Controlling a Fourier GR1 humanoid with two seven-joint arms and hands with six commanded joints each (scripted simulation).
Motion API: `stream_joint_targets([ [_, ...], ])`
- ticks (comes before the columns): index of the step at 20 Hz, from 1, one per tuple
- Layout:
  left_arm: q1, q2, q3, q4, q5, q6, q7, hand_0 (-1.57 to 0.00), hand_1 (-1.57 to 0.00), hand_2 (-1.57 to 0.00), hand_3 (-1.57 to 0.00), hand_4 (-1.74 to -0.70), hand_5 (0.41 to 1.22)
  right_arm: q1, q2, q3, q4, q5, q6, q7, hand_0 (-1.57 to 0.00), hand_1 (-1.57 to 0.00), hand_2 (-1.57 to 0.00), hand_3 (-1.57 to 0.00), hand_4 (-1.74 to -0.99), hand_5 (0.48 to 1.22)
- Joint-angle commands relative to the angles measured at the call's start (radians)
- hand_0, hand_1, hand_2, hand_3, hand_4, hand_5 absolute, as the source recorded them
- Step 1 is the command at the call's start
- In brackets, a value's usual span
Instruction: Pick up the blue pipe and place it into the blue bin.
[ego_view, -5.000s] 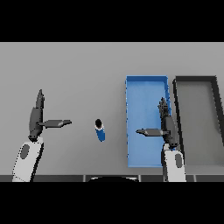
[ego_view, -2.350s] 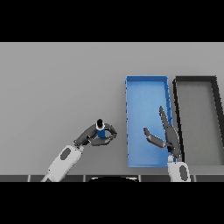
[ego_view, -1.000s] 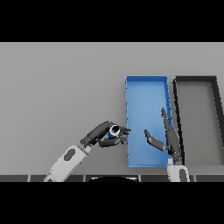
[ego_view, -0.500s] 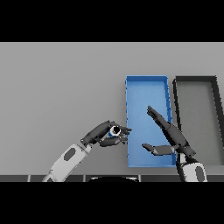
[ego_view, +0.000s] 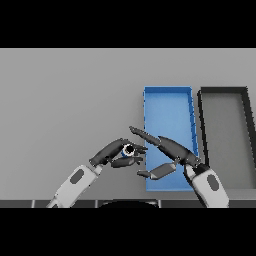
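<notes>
The blue pipe (ego_view: 129, 151) is a short blue tube with a dark end, held above the table just left of the blue bin (ego_view: 167, 101). My left hand (ego_view: 111, 153) has its fingers and thumb curled round the pipe. My right hand (ego_view: 170, 150) reaches leftward over the bin's near end, fingers straight and thumb spread below. Its fingertips come close to the pipe from the right; whether they touch it I cannot tell.
A black bin (ego_view: 245, 100) stands right of the blue bin, nearly touching it. Grey table spreads to the left and behind.
My right hand has swung left across the bin's near end toward the pipe. The left hand keeps the pipe lifted in about the same place beside the bin.
</notes>
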Motion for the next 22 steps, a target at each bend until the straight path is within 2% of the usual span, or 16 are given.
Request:
stream_joint_targets([
  [1, -0.001, -0.008, -0.006, 0.011, -0.006, -0.001, -0.007, -1.57, -1.57, -1.57, -1.50, -1.74, 1.221, -0.028, 0.014, 0.020, 0.002, 0.007, -0.003, 0.021, 0.00, 0.00, 0.00, 0.00, -1.241, 0.530],
  [5, -0.002, -0.014, -0.011, 0.009, 0.004, -0.017, 0.002, -1.57, -1.57, -1.57, -1.54, -1.74, 1.221, -0.133, 0.068, 0.059, 0.065, 0.008, 0.007, 0.068, 0.00, 0.00, 0.00, 0.00, -1.225, 0.529],
  [6, 0.005, -0.002, -0.008, 0.008, -0.001, -0.019, -0.003, -1.57, -1.57, -1.57, -1.54, -1.74, 1.221, -0.147, 0.079, 0.064, 0.093, 0.022, 0.014, 0.062, 0.00, 0.00, 0.00, 0.00, -1.222, 0.519],
  [8, -0.009, 0.000, -0.006, 0.014, -0.020, -0.012, -0.001, -1.57, -1.57, -1.57, -1.54, -1.74, 1.221, -0.192, 0.123, 0.091, 0.122, 0.020, 0.013, 0.088, 0.00, 0.00, 0.00, 0.00, -1.218, 0.508],
  [10, 0.007, 0.002, -0.004, 0.007, 0.012, -0.036, 0.000, -1.57, -1.57, -1.57, -1.48, -1.74, 1.221, -0.237, 0.139, 0.089, 0.160, 0.010, 0.024, 0.107, -0.05, -0.08, -0.10, -0.05, -1.245, 0.506],
  [11, -0.004, 0.018, -0.006, 0.001, -0.021, -0.028, -0.007, -1.39, -1.33, -1.32, -1.29, -1.74, 1.221, -0.256, 0.157, 0.099, 0.184, 0.017, 0.031, 0.107, -0.18, -0.22, -0.24, -0.16, -1.294, 0.509],
  [12, -0.019, 0.042, -0.024, 0.004, -0.057, -0.038, 0.062, -1.18, -1.08, -1.06, -1.03, -1.68, 1.221, -0.269, 0.156, 0.099, 0.190, 0.008, 0.047, 0.105, -0.35, -0.38, -0.38, -0.30, -1.335, 0.507],
  [13, -0.029, 0.047, -0.042, 0.002, -0.071, -0.056, 0.125, -0.99, -0.88, -0.85, -0.82, -1.55, 1.221, -0.282, 0.164, 0.108, 0.206, 0.018, 0.055, 0.107, -0.53, -0.53, -0.53, -0.44, -1.362, 0.508],
  [14, -0.031, 0.047, -0.036, -0.002, -0.083, -0.054, 0.142, -0.82, -0.71, -0.68, -0.66, -1.48, 1.221, -0.288, 0.165, 0.113, 0.202, 0.014, 0.065, 0.101, -0.72, -0.70, -0.74, -0.63, -1.430, 0.522],
  [15, -0.021, 0.034, -0.026, -0.004, -0.086, -0.044, 0.125, -0.78, -0.71, -0.69, -0.58, -1.53, 1.221, -0.304, 0.179, 0.115, 0.222, -0.002, 0.067, 0.093, -0.89, -0.87, -0.91, -0.77, -1.486, 0.550],
  [16, -0.021, 0.018, -0.018, 0.002, -0.099, -0.028, 0.108, -0.94, -0.88, -0.86, -0.78, -1.57, 1.221, -0.306, 0.182, 0.115, 0.225, -0.038, 0.071, 0.094, -1.02, -1.01, -1.04, -0.87, -1.530, 0.606],
  [17, -0.007, 0.002, -0.016, 0.005, -0.091, -0.023, 0.103, -1.06, -1.02, -0.97, -0.94, -1.61, 1.221, -0.302, 0.183, 0.126, 0.227, -0.066, 0.076, 0.101, -1.13, -1.12, -1.14, -0.96, -1.562, 0.666],
  [18, -0.004, -0.004, -0.004, 0.012, -0.081, -0.028, 0.087, -1.16, -1.13, -1.05, -1.07, -1.63, 1.221, -0.296, 0.184, 0.130, 0.226, -0.087, 0.063, 0.112, -1.22, -1.21, -1.23, -1.08, -1.526, 0.728],
  [20, 0.010, -0.022, 0.013, 0.000, -0.036, -0.029, 0.021, -1.31, -1.29, -1.19, -1.25, -1.67, 1.221, -0.294, 0.191, 0.124, 0.239, -0.109, 0.055, 0.118, -1.35, -1.34, -1.35, -1.26, -1.469, 0.905],
  [22, 0.015, -0.031, 0.023, 0.003, -0.018, -0.038, 0.001, -1.40, -1.39, -1.31, -1.36, -1.70, 1.221, -0.281, 0.178, 0.132, 0.240, -0.038, 0.071, 0.037, -1.43, -1.42, -1.43, -1.37, -1.441, 1.019],
])
